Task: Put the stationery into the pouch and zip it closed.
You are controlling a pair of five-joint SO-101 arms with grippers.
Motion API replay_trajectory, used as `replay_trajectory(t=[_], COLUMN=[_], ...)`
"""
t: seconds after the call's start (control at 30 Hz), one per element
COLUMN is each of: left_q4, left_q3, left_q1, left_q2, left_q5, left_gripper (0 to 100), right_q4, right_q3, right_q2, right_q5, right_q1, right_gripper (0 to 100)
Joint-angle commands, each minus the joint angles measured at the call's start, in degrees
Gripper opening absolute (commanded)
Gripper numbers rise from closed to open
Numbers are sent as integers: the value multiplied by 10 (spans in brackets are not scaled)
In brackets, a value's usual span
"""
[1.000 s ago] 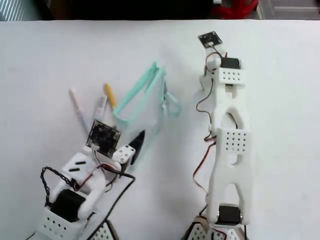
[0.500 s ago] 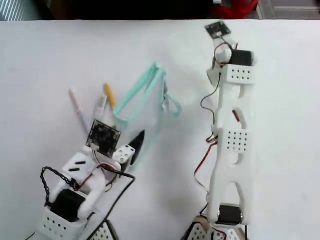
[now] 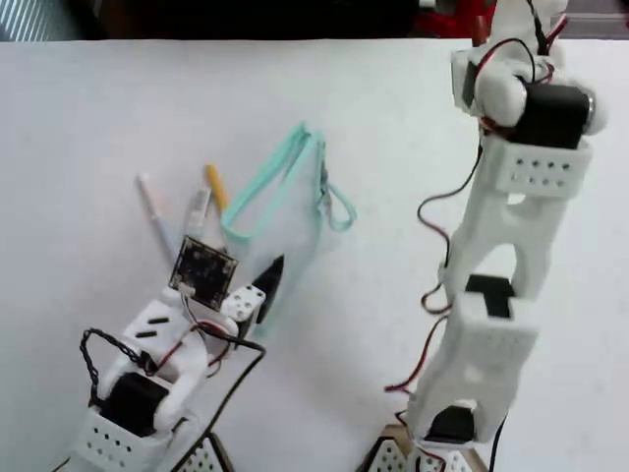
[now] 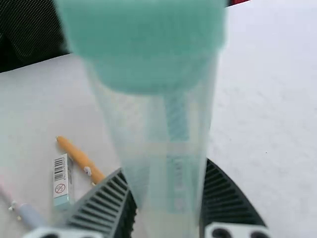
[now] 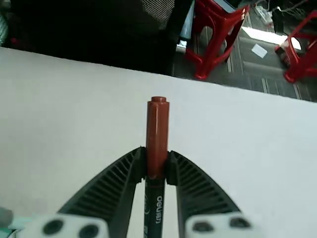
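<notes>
Closest in, the left gripper (image 4: 163, 171) has its black ribbed pads pressed onto the near end of the pouch (image 4: 158, 124), pinching its clear, soft plastic wall. From this wrist the pouch rises as a see-through sleeve capped by a broad mint-green band. The high view gives its whole outline instead: a flat translucent pouch (image 3: 290, 216) edged in mint, mouth gaping, with a thin mint loop (image 3: 339, 208) at its far side, lying left of centre on the matte white table (image 3: 98, 108). Just beside it on the left lie an orange pen (image 3: 215, 187), a short labelled stick (image 3: 198, 208) and a slim white pen (image 3: 152, 211), all loose on the table and outside the pouch. The left wrist view brings out the stick's barcode sticker (image 4: 61, 181). The right arm stands tall at the table's far right, and its own camera shows the right gripper (image 5: 156, 158) clamped on a red-brown pen (image 5: 157, 129), a hexagonal cap pointing away. Beyond the table edge are a dark mesh chair (image 5: 99, 29), glossy red stools (image 5: 218, 39) and grey floor (image 5: 247, 64).
</notes>
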Motion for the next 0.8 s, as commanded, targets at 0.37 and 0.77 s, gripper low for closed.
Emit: replay_trajectory(t=[0.37, 0.77], left_q4=[-7, -7], left_q3=[2, 4], left_q1=[-1, -1], left_q2=[7, 7], left_q5=[6, 6], left_gripper=[161, 161], right_q4=[-24, -214], right_q3=[320, 628], right_q2=[-422, -647], right_q5=[-7, -29], right_q1=[-247, -349], right_gripper=[18, 18])
